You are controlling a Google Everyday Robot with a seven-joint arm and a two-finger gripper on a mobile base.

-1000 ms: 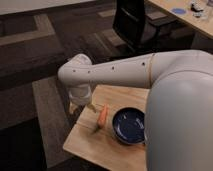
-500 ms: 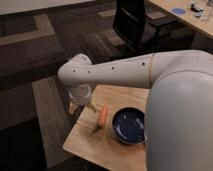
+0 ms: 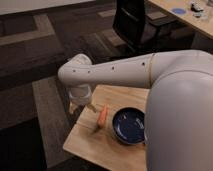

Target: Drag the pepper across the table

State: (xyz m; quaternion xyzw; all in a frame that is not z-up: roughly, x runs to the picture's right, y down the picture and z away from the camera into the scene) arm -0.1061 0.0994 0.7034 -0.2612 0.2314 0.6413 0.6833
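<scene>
Camera view. The arm (image 3: 115,72) reaches in from 3 o'clock and bends down over the far-left corner of the table (image 3: 95,145). The gripper (image 3: 84,106) hangs below the wrist, well above the tabletop, at 10 o'clock of the pepper (image 3: 102,116); it is part open, and it is not touching the pepper. The pepper lies on the table, long axis running from 1 to 7 o'clock, at 9 o'clock of the blue bowl (image 3: 129,126) and near its rim. Compared with half a second earlier, arm, gripper, pepper and bowl hold the same positions.
</scene>
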